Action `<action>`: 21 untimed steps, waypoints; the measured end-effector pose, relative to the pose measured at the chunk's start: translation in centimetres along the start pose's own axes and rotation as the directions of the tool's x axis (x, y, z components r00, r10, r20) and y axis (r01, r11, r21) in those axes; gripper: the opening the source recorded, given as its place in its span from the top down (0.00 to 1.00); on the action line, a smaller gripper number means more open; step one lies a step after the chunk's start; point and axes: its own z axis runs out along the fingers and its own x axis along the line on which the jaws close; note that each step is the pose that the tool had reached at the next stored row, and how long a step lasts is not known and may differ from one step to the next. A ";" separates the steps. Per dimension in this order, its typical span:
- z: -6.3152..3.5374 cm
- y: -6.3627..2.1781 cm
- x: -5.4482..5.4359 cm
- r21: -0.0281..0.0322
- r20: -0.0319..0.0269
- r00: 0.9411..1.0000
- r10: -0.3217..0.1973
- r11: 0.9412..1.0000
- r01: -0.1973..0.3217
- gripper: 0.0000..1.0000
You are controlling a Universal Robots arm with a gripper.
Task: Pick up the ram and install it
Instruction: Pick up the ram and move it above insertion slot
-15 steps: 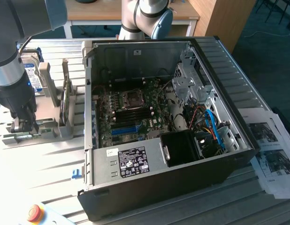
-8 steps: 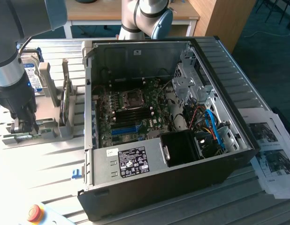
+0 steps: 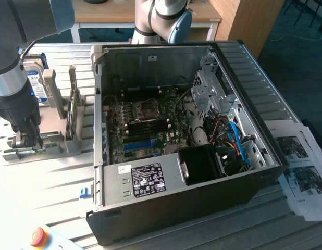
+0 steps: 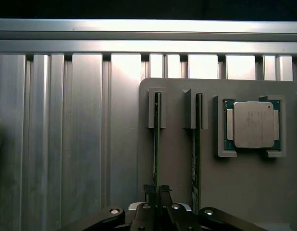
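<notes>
- The gripper (image 4: 157, 190) is lowered onto a grey holder block (image 4: 175, 144) that lies on the ribbed aluminium surface (image 4: 86, 134).
- In the exterior view the gripper (image 3: 26, 141) stands at that view's left, well apart from the open computer case (image 3: 150, 57).
- The holder block has two narrow slots side by side. A memory stick stands on edge in each slot.
- The ram (image 4: 156, 139) sits in the slot farther from the processor (image 4: 254, 124). It is upright and seated in its slot.
- The fingers (image 4: 149, 190) are drawn together on the two flat faces of the ram and clamp its thin edge between them.
- The second memory stick (image 4: 197, 144) stands in the neighbouring slot, just beside the fingers and not touched by them.
- The processor lies flat in a square recess of the same holder block, beside the second memory stick.
- The computer case lies on its side with the panel off. The motherboard (image 3: 145, 125) is exposed, with its dark memory slots near the middle.
- A red stop button (image 3: 38, 236) is at the near edge of the surface; printed sheets (image 3: 301, 172) lie at the exterior view's right.
</notes>
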 end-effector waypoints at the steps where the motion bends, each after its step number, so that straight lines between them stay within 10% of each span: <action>1: 0.00 0.00 0.0 0.000 0.000 1.000 0.000 1.000 0.000 0.84; 21: -0.08 0.00 0.0 0.000 0.000 1.000 0.000 1.000 0.000 0.84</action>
